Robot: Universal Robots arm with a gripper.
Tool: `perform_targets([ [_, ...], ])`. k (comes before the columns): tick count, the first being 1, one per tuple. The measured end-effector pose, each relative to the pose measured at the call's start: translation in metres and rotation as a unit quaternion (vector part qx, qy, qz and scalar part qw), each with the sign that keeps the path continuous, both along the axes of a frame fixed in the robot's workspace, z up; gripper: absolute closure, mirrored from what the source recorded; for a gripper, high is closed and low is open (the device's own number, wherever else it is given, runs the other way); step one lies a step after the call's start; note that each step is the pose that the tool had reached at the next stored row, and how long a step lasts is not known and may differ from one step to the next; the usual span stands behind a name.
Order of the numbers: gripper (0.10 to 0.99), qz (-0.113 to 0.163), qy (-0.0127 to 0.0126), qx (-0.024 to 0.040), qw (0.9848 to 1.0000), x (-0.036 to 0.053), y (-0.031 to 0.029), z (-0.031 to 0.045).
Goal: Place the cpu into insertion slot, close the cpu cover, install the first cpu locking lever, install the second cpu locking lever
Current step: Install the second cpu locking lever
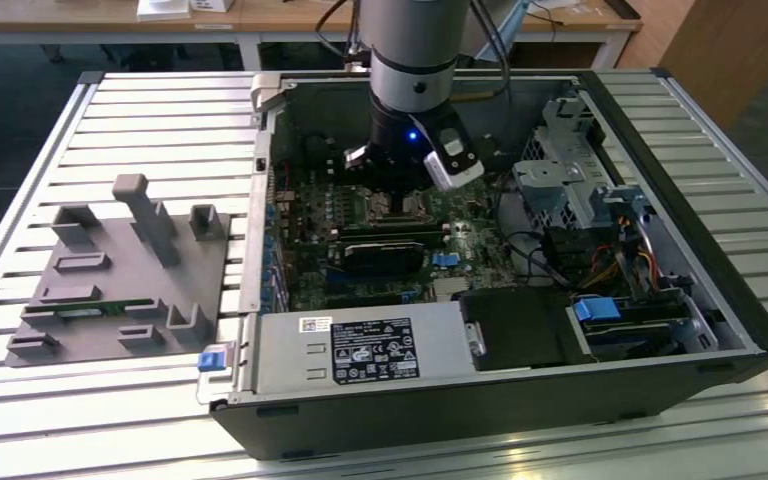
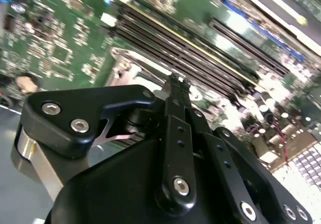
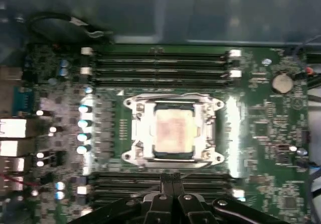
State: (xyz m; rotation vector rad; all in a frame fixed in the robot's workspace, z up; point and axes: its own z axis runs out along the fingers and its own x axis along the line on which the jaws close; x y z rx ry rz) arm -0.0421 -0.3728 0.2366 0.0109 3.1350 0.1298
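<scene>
- Exterior view: the arm is reaching down into the open computer case [image 1: 744, 330], which is lying on a slatted bench [image 1: 37, 140]. The gripper [image 1: 395, 195] is hanging over the motherboard [image 1: 357, 270], nearer the case's far wall than its near edge, just above the insertion slot [image 1: 398, 212]. A grey fixture block [image 1: 117, 275] is sitting on the bench, well apart, toward the exterior view's left.
- Second wrist view: the gripper's black fingers [image 2: 176, 91] are sitting pressed together, tips over the socket's metal frame [image 2: 131, 74], beside the long memory slots [image 2: 190, 53]. Nothing is showing between them, so I judge it empty.
- First wrist view: the cpu [image 3: 174, 129] is lying flat in the insertion slot [image 3: 173, 156], pale face up, sides square to the socket. It is near-square, so no clear long axis. The cpu cover [image 3: 173, 103] is lying down around it, the chip showing through its window. The gripper [image 3: 172, 180] is hovering at the socket edge beside the nearer memory bank.
- Judgement: placing and cover-closing are looking done; a locking-lever step is in hand. I cannot tell whether either lever is latched.
- The lever work is calling for a narrow tip contact on thin wire, pushed down and sideways under its hook, clear of the memory slots.
</scene>
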Motion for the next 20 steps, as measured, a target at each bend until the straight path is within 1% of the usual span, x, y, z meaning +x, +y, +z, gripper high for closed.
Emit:
perform_targets([
  [4, 0.98, 0.0, 0.0, 0.0001, 1.0, -0.0081, 0.0, -0.0015],
  [10, 0.98, 0.0, 0.0, 0.001, 1.0, -0.0104, 0.0, -0.011],
  [11, 0.98, 0.001, 0.0001, 0.0042, 1.0, -0.0108, -0.0005, -0.0113],
  [13, 0.98, 0.0, 0.0, 0.0183, 0.9998, -0.0118, -0.0027, -0.0114],
  [14, 0.98, 0.0, 0.0, 0.0233, 0.9997, -0.0122, -0.0041, -0.0114],
  [15, 0.98, 0.0, 0.0, 0.0259, 0.9997, -0.0126, -0.006, -0.0114],
  [18, 0.98, 0.0, 0.0, 0.0265, 0.9996, -0.0147, -0.0108, -0.0117],
  [20, 0.98, 0.0, 0.0, 0.0268, 0.9996, -0.0163, -0.0117, -0.0122],
])
